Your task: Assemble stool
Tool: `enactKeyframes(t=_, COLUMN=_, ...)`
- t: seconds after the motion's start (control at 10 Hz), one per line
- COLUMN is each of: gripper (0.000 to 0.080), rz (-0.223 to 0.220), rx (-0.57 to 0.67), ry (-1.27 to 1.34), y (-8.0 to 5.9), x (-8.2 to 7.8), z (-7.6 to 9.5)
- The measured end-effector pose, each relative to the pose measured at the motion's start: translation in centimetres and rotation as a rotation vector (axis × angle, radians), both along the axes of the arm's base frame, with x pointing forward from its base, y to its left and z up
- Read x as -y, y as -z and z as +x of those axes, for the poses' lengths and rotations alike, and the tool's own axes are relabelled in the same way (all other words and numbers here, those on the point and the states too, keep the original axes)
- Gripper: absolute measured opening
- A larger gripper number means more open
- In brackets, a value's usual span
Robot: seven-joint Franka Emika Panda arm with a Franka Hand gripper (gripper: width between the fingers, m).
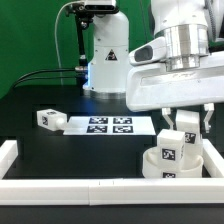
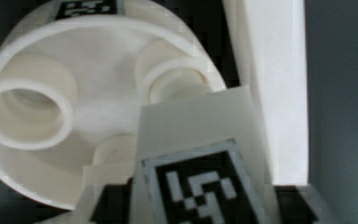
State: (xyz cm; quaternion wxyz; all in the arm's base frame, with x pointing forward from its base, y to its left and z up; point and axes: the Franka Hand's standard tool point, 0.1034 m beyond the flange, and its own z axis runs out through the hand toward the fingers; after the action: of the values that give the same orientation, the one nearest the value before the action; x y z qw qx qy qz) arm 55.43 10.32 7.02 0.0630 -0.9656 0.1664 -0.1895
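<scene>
The white round seat (image 1: 166,163) lies on the black table at the front, on the exterior view's right, against the border rails. My gripper (image 1: 177,128) is shut on a white block leg (image 1: 169,143) with a marker tag and holds it upright over the seat. In the wrist view the leg (image 2: 202,150) fills the lower middle, its tag facing the camera, with the seat (image 2: 87,90) and one of its round sockets (image 2: 25,112) just behind. Whether the leg touches the seat is hidden. Another tagged leg (image 1: 49,119) lies loose at the exterior view's left.
The marker board (image 1: 108,125) lies flat in the middle of the table. White border rails run along the front (image 1: 80,187) and at the exterior view's right (image 1: 212,160). The robot base (image 1: 105,55) and cables stand at the back.
</scene>
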Motion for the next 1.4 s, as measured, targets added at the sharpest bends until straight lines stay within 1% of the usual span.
enactKeyframes(t=0.1, gripper=0.032, rz=0.0, rx=0.0, ry=0.0, y=0.0, x=0.0, z=0.0)
enactKeyframes(t=0.2, gripper=0.0344, rz=0.0, rx=-0.001, ry=0.0, y=0.0, x=0.0, z=0.0)
enactKeyframes(t=0.3, gripper=0.0518, rz=0.0, rx=-0.001, ry=0.0, y=0.0, x=0.0, z=0.0)
enactKeyframes(t=0.4, gripper=0.0518, rz=0.0, rx=-0.001, ry=0.0, y=0.0, x=0.0, z=0.0)
enactKeyframes(t=0.5, gripper=0.0626, rz=0.0, rx=-0.001, ry=0.0, y=0.0, x=0.0, z=0.0)
enactKeyframes(t=0.6, gripper=0.0642, rz=0.0, rx=-0.001, ry=0.0, y=0.0, x=0.0, z=0.0)
enactKeyframes(t=0.8, gripper=0.0648, rz=0.005, rx=-0.016, ry=0.0, y=0.1, x=0.0, z=-0.1)
enactKeyframes(t=0.9, gripper=0.0649, rz=0.029, rx=-0.058, ry=0.004, y=-0.4, x=0.3, z=-0.2)
enactKeyframes(t=1.0, gripper=0.0649, rz=0.034, rx=-0.054, ry=0.011, y=-1.1, x=0.6, z=0.1)
enactKeyframes(t=1.1, gripper=0.0649, rz=0.06, rx=-0.111, ry=0.007, y=-1.1, x=0.5, z=-0.1)
enactKeyframes(t=1.2, gripper=0.0649, rz=0.101, rx=-0.2, ry=-0.002, y=-1.3, x=0.5, z=-0.3)
enactKeyframes(t=1.3, gripper=0.0649, rz=0.136, rx=-0.262, ry=-0.003, y=-1.7, x=0.8, z=0.2)
enactKeyframes(t=1.4, gripper=0.0649, rz=0.176, rx=-0.363, ry=-0.013, y=-1.6, x=0.9, z=-0.3)
